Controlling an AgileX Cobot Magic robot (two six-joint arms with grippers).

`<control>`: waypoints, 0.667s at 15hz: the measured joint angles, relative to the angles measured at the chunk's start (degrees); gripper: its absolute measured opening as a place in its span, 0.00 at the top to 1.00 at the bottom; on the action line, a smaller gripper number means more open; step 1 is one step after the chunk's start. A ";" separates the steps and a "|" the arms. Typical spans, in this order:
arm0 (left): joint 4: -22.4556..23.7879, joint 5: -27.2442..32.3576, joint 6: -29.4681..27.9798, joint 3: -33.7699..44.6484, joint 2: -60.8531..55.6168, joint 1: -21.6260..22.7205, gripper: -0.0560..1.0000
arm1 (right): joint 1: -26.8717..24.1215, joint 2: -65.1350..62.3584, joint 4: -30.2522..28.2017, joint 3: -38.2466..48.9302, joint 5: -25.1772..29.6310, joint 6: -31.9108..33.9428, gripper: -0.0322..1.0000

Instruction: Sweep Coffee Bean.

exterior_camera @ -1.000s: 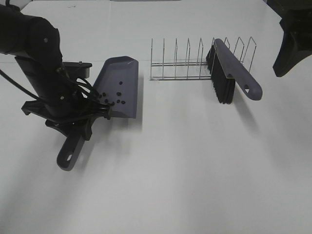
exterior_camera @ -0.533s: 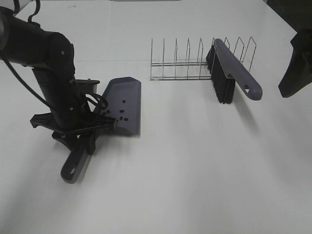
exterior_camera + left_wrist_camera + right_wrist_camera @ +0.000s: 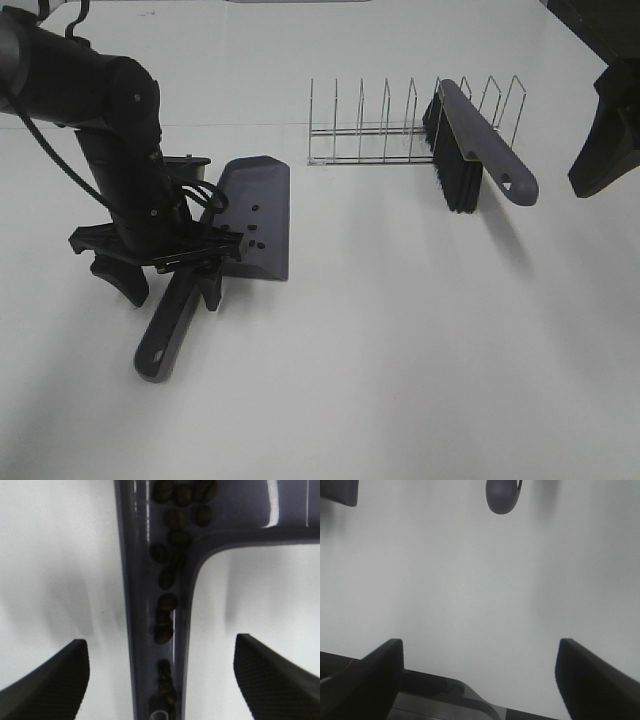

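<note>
The grey-purple dustpan (image 3: 258, 210) lies flat on the white table, its handle (image 3: 165, 335) pointing toward the front. Several coffee beans (image 3: 250, 236) sit in the pan near the handle. In the left wrist view they line the handle channel (image 3: 166, 602). My left gripper (image 3: 170, 285) is open, one finger on each side of the handle (image 3: 150, 555) and not touching it. The brush (image 3: 482, 150) leans in the wire rack. My right gripper (image 3: 603, 135) is open and empty at the right edge; the brush handle tip (image 3: 503, 494) shows in its wrist view.
A wire rack (image 3: 370, 135) stands at the back centre and holds the brush at its right end. The white table (image 3: 400, 350) stretches across the front and middle. A dark table edge (image 3: 445, 697) shows below my right gripper.
My left gripper has lowered the dustpan from a tilted hold to flat on the table, then opened and let go of the handle. The right arm has barely moved.
</note>
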 joint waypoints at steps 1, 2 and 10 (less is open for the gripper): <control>-0.06 2.52 0.00 -1.32 0.00 0.00 0.22 | 0.00 0.00 0.00 0.00 0.00 -0.06 0.26; -0.17 5.10 0.17 -2.81 0.00 0.00 0.21 | 0.00 0.00 0.06 0.00 0.00 -0.17 0.26; 22.12 16.16 -4.64 -5.61 -17.30 -0.06 0.20 | 0.00 -0.40 -0.63 0.00 2.18 -0.63 0.26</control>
